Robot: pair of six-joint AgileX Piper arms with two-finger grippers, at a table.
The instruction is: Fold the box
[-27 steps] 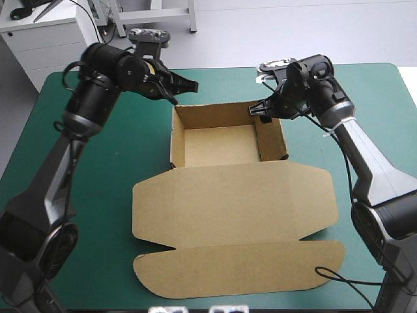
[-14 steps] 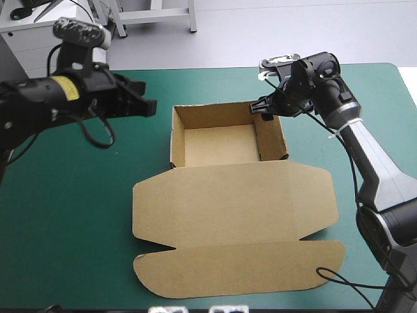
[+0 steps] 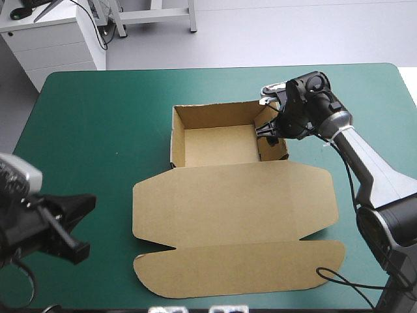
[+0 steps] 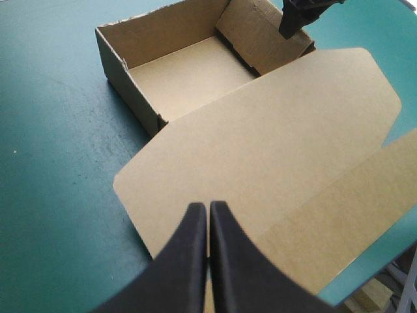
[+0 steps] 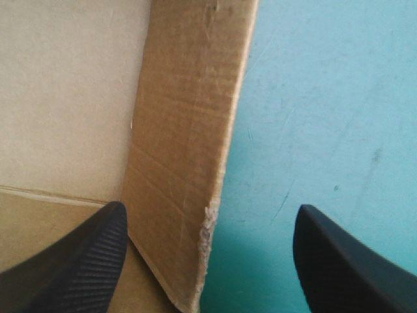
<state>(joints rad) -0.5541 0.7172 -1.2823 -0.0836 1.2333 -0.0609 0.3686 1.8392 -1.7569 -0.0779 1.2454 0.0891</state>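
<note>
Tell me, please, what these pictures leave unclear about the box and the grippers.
- High view: the left gripper is blurred.
- High view: the right gripper's fingertips are hidden by its own wrist and the box's right wall.
- Right wrist view: that wall and some of the box's floor show; the edges cut off the rest.
- Left wrist view: the lid's front flap is cut off.

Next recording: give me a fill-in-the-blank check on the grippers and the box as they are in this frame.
The left gripper has its fingers ____. The right gripper has its fingers ____, with one wall of the box between them. The lid lies ____ on the teal-green cover.
Missing words: shut; open; flat.
</note>
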